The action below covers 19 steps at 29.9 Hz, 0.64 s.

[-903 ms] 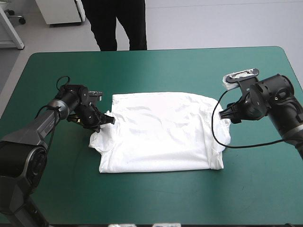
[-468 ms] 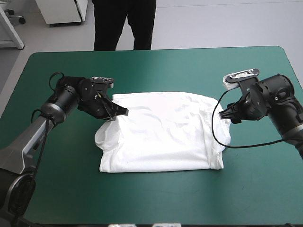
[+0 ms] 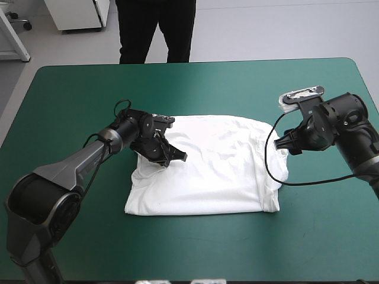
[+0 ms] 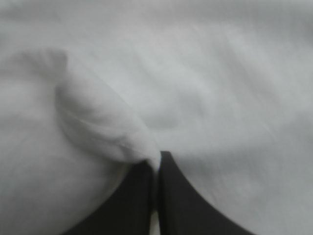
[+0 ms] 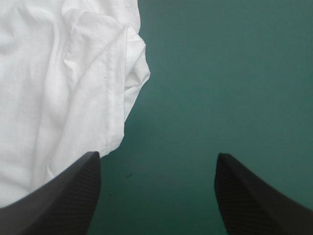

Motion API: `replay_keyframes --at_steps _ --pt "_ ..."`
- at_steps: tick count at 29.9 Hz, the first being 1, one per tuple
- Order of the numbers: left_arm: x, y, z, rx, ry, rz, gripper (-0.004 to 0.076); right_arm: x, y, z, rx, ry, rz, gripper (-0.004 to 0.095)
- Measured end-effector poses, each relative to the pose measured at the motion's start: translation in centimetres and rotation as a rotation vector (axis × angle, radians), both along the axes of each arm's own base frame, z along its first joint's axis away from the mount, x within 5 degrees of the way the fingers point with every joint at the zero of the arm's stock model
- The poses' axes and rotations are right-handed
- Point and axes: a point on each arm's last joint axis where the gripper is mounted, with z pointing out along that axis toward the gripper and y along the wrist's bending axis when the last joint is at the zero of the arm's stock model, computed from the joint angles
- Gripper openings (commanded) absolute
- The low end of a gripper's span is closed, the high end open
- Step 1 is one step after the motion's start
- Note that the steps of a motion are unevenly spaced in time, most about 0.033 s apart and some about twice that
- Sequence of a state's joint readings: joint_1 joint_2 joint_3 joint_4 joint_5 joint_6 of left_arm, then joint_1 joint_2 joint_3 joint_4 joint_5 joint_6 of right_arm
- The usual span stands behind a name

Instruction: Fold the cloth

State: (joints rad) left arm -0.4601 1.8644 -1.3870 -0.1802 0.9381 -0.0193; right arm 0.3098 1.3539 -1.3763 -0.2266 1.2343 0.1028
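The white T-shirt [image 3: 207, 168] lies partly folded in the middle of the teal-green table. My left gripper [image 3: 177, 157] is over its left part, shut on a pinched fold of the T-shirt [image 4: 112, 132] drawn in across the body. In the left wrist view the black fingers [image 4: 142, 196] meet in an arch with white cloth between them. My right gripper [image 3: 283, 142] stands open beside the shirt's right edge, nothing between its fingers [image 5: 73, 191]. A bunched sleeve [image 5: 134, 68] lies ahead of it, with bare cover [image 5: 220, 98] beyond.
Bare teal-green cover [image 3: 77, 94] surrounds the shirt on all sides. The table's far edge [image 3: 189, 61] runs near the top of the high view.
My left gripper has carried the shirt's left sleeve edge rightward, from beside the shirt to over its body. The right arm has not moved.
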Motion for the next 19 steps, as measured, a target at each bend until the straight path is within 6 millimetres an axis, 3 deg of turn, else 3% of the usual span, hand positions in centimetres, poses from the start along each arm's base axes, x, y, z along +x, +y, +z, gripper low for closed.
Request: replay_keyframes --at_steps 3,10,13,16,19 --pt "0.0 -0.2 -0.4 -0.005 0.011 -0.001 0.0053 0.0 0.0 0.0 0.000 0.000 0.001 0.0635" --pt "-0.2 -0.4 -0.1 -0.002 0.042 -0.080 0.0472 0.0 0.0 0.0 0.001 -0.005 0.002 0.0635" --pt "-0.5 -0.4 0.8 0.015 0.099 -0.114 0.0559 0.0 0.0 0.0 -0.001 0.002 0.000 0.0635" --pt "-0.7 -0.4 3.6 0.002 0.076 -0.134 0.0563 0.3 0.1 -0.1 0.011 -0.035 0.000 0.0635" --pt "-1.4 -0.1 8.5 -0.047 -0.039 -0.144 0.0563 1.2 0.0 -1.2 0.028 -0.071 -0.024 0.0635"
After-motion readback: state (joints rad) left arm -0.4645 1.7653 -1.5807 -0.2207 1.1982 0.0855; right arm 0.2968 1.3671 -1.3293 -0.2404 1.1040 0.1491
